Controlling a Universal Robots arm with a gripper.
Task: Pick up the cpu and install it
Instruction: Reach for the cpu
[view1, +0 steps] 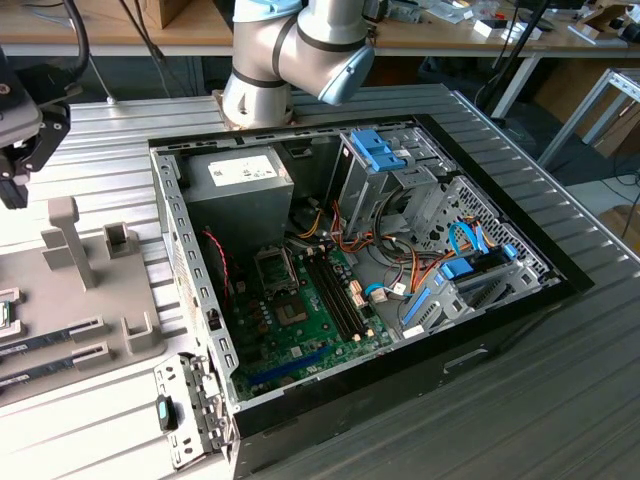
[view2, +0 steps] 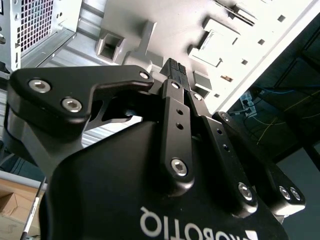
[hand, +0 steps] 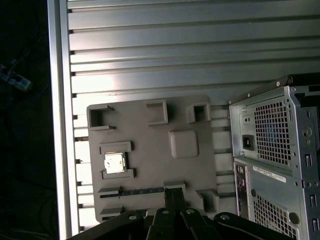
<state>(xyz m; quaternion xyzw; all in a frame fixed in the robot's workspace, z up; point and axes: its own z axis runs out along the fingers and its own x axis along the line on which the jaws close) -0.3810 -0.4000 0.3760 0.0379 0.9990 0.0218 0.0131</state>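
The cpu lies in its recess on the grey tray, not yet picked up; we judge no part of the install done. The gripper is clenched and empty, over the tray, near the cpu but apart from it, outside the case.

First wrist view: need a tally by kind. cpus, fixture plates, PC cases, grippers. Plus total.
cpu: 1
fixture plate: 1
PC case: 1
gripper: 1
Total: 4
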